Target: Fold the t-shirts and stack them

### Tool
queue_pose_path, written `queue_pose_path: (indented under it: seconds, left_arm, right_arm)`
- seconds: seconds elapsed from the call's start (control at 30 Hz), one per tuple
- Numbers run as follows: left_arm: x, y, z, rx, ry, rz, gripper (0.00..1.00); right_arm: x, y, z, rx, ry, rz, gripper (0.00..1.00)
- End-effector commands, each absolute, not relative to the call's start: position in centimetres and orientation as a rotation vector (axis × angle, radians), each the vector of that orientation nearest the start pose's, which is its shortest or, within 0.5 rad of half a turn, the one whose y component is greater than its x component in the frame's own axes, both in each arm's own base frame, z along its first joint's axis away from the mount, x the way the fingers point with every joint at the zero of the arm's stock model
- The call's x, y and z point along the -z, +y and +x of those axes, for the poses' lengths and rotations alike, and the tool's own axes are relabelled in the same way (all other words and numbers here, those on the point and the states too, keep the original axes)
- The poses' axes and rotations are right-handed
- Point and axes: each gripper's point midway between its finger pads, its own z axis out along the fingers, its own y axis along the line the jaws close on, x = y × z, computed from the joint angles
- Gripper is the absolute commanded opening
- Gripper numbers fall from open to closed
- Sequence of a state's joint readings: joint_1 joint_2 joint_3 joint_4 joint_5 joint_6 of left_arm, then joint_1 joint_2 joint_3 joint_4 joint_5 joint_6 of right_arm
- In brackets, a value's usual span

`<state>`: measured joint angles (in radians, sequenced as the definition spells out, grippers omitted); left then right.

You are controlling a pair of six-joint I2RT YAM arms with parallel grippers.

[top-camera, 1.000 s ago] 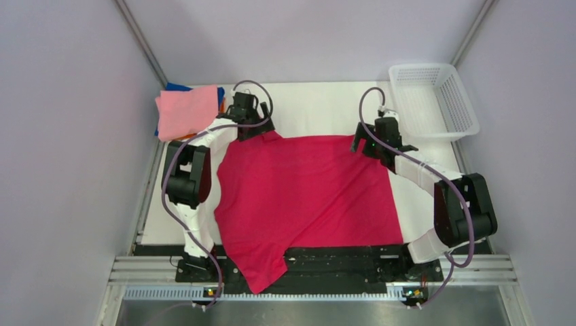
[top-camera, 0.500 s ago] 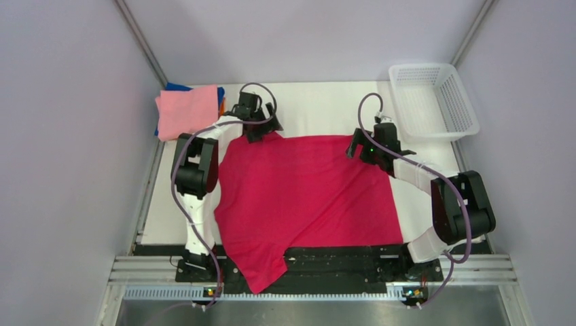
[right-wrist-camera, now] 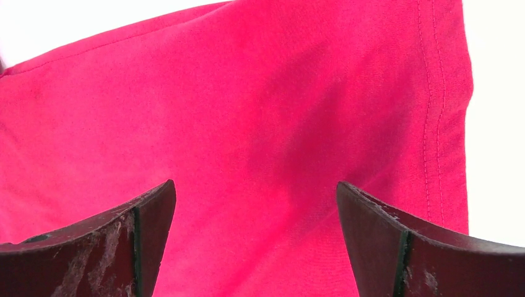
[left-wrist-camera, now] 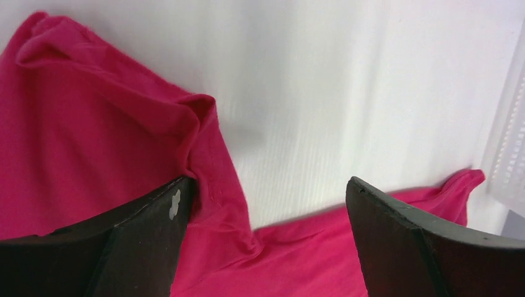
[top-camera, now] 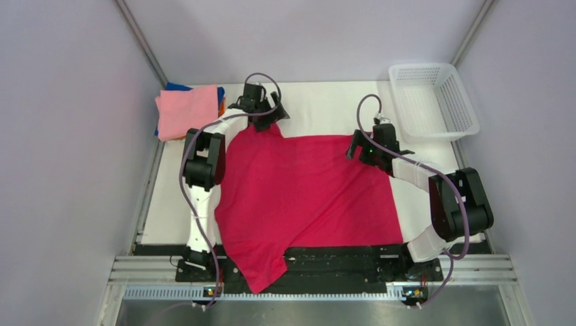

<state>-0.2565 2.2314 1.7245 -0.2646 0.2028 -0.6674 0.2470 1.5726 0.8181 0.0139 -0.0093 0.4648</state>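
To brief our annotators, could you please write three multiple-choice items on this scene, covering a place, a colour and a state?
1. Where on the table does the white mesh basket stand?
A. far left corner
B. far right corner
C. between the arm bases

2. What colour is the top folded t-shirt of the stack?
A. green
B. black
C. light pink

3. How is the right gripper?
A. open above the red t-shirt
B. shut on the shirt
C. shut on the basket

Answers:
1 B, the top view shows it at far right.
2 C, pink lies uppermost at far left.
3 A, its wrist view shows the fingers spread wide over red fabric.
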Motion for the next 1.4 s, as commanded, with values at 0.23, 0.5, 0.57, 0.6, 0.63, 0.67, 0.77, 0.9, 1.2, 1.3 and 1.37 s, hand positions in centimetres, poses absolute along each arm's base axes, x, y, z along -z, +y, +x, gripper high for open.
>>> queue_pose_path:
  seconds: [0.23,0.5,0.57,0.6,0.63,0.67,0.77,0.9,1.2,1.3,1.37]
  left_arm:
    - [-10.4,-24.0,60.9,0.832,2.211,-0.300,0.97]
    - [-14.3,-25.0,61.3,0.777,2.133,-0.208,0.98]
    - [-15.5,-23.8,60.8,0.700,2.139,-0.205,0.98]
    - [-16.0,-23.1,60.4,0.656,2.145,-0.209,0.98]
    - [-15.9,-22.3,59.7,0.607,2.165,-0.219,0.98]
    - [-15.8,-21.5,59.1,0.561,2.175,-0.230,0.98]
    - [-15.5,-19.5,56.4,0.482,2.189,-0.251,0.98]
    - [-14.2,-19.2,53.6,0.508,2.213,-0.250,0.99]
    - [-11.0,-21.6,53.5,0.588,2.302,-0.242,0.98]
    - [-10.4,-22.4,53.7,0.593,2.314,-0.232,0.99]
    - [-9.8,-23.0,53.7,0.600,2.324,-0.226,0.99]
  right_arm:
    - [-6.7,11.6,39.5,-0.340,2.284,0.245,0.99]
    - [-6.9,11.4,39.5,-0.330,2.284,0.252,0.99]
    - [-7.0,11.3,39.4,-0.328,2.281,0.251,0.99]
    - [-7.0,11.3,39.5,-0.325,2.279,0.254,0.99]
    - [-7.1,11.3,39.4,-0.322,2.279,0.253,0.99]
    - [-7.1,11.2,39.4,-0.322,2.279,0.252,0.99]
    - [-7.2,11.2,39.4,-0.320,2.278,0.248,0.99]
    - [-7.3,11.2,39.4,-0.316,2.278,0.246,0.99]
    - [-7.1,10.7,39.1,-0.288,2.282,0.259,0.99]
    - [-7.2,10.5,39.1,-0.274,2.277,0.263,0.99]
    - [-7.2,10.4,39.2,-0.270,2.274,0.265,0.99]
